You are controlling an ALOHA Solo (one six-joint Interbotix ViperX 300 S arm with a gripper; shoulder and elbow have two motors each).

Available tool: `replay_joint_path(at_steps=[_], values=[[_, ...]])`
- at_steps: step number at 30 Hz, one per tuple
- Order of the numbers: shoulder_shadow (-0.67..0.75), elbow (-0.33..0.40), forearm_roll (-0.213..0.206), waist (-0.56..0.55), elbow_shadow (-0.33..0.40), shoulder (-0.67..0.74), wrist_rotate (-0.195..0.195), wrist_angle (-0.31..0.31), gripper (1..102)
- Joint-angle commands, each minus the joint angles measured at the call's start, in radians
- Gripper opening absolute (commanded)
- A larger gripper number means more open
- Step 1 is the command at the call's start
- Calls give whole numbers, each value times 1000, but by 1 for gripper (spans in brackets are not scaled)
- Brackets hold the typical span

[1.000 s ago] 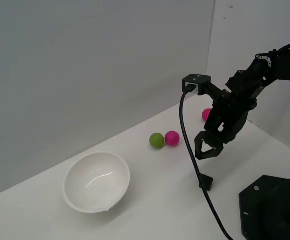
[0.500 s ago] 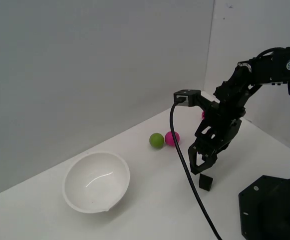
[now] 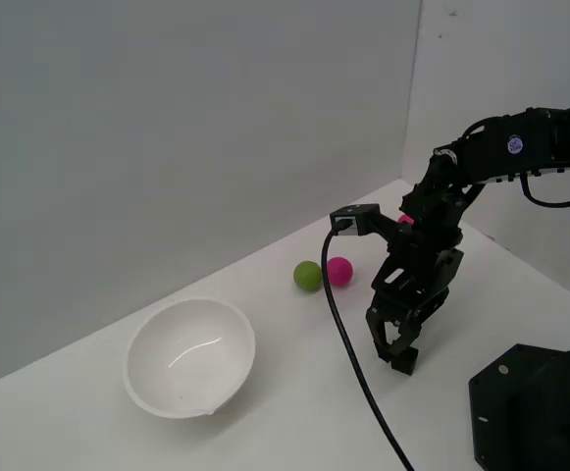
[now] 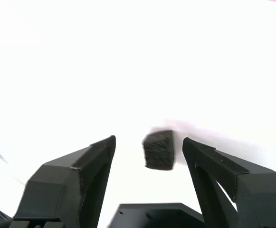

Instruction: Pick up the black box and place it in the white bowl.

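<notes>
The black box (image 3: 405,361) sits on the white table (image 3: 294,392) in the lower right of the exterior view, directly under the gripper (image 3: 394,345), which partly covers it. The white bowl (image 3: 190,357) stands in the lower left of that frame, well apart from the box and holding nothing. A green ball (image 3: 308,276) and a pink ball (image 3: 339,271) touch each other near the frame centre; a second pink ball (image 3: 403,220) shows only as a sliver behind the arm. A black cable (image 3: 348,343) hangs from the wrist camera mount down to the lower edge. The black robot base (image 3: 535,407) fills the lower right corner.

In the wrist view, the black box (image 4: 158,150) lies between the two fingers, at centre frame, nearer the finger on the frame's right. The gripper (image 4: 148,147) is wide open and grips nothing; a clear gap shows on each side of the box.

Handling, as a judgement: the box appears small, light and rigid, with a matte, slightly rough surface that should resist slipping. Take hold across two opposite flat side faces, at mid-height. Because the box sits off-centre, the nearer finger is likely to meet it first and may push or rotate it during closing.
</notes>
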Motion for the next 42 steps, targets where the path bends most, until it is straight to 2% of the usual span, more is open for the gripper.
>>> replay_joint_path(at_steps=[1, 7, 14, 22, 36, 38, 41, 42], values=[[12, -3, 11, 0, -5, 3, 8, 8, 76], [12, 14, 35, 2, 14, 3, 5, 8, 76], [-17, 14, 35, 0, 12, -25, 5, 20, 76], [-80, 14, 28, -21, 12, -89, 5, 14, 76], [-110, 17, -2, -54, 14, -120, 5, -15, 76], [-117, 17, -3, -57, 15, -126, 5, -17, 71], [-123, 15, -5, -57, 14, -132, 5, -17, 51], [-124, 15, -5, -57, 14, -132, 3, -17, 50]])
